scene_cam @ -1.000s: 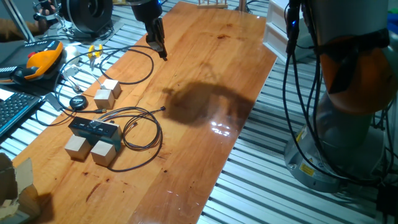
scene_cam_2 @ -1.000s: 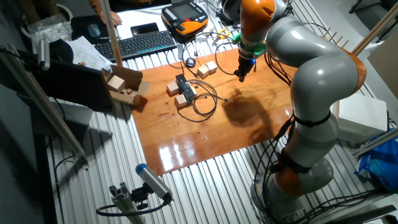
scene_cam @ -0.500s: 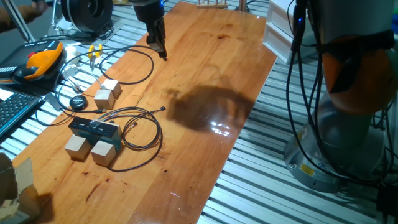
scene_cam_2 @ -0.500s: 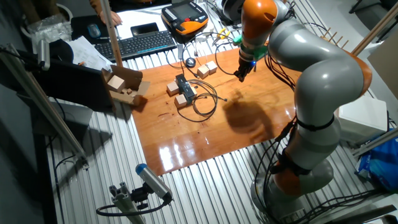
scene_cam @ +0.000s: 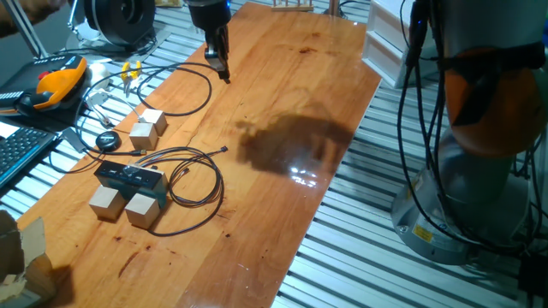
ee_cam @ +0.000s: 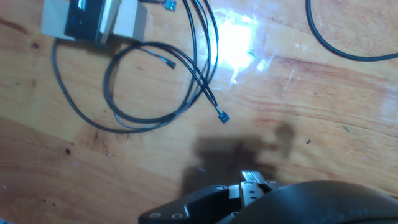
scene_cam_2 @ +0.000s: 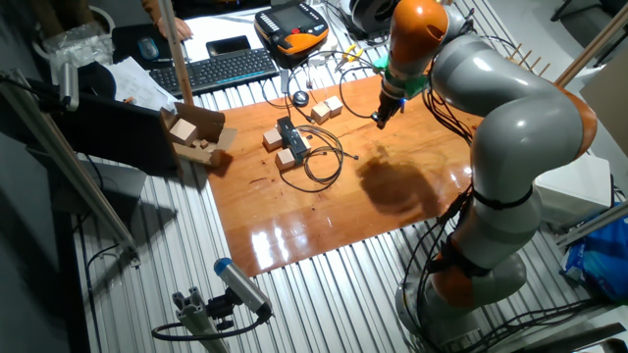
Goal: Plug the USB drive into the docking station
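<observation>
Claw (scene_cam: 225,77), now shut, hangs well apart from docking station (scene_cam: 129,178).

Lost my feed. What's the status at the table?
Tool high above the far table end, shut. Docking station unplugged, between wooden cubes. Loose black cables lie beside it.

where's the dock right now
In one fixed view the dock lies near the table's left edge, two cubes in front, a black puck behind.
</observation>
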`<state>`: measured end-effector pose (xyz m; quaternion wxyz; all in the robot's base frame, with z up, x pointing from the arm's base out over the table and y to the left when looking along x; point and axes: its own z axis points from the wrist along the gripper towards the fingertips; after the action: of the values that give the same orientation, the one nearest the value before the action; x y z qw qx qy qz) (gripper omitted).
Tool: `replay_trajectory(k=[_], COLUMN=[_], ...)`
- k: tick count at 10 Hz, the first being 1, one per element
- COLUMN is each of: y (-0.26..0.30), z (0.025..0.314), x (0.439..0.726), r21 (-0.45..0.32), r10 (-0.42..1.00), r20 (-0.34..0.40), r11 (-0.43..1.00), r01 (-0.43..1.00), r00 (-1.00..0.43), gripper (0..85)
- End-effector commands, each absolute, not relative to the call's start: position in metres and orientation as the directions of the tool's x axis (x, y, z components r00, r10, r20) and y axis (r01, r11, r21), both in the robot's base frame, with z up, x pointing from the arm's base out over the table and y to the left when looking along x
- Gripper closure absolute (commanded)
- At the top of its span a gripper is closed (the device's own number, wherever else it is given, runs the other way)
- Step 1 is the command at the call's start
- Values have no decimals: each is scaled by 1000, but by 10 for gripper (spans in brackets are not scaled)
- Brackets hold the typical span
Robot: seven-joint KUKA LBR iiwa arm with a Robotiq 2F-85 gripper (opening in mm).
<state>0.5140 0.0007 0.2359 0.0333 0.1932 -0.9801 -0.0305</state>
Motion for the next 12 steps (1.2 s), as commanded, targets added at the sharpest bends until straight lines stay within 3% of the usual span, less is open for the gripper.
replay_trajectory(k=[1,2,7,9,12], y=[1,1,48,55,56], z=[236,236,225,213,211], x=[514,514,595,612,616], r21=[81,89,72,53,69], r10=[-388,-400,-432,-434,-428], r20=[64,68,87,61,45], r11=[920,915,901,901,903], r01=[-383,-394,-427,-431,-424], r00=[-919,-914,-898,-899,-903], gripper=[850,850,850,850,850])
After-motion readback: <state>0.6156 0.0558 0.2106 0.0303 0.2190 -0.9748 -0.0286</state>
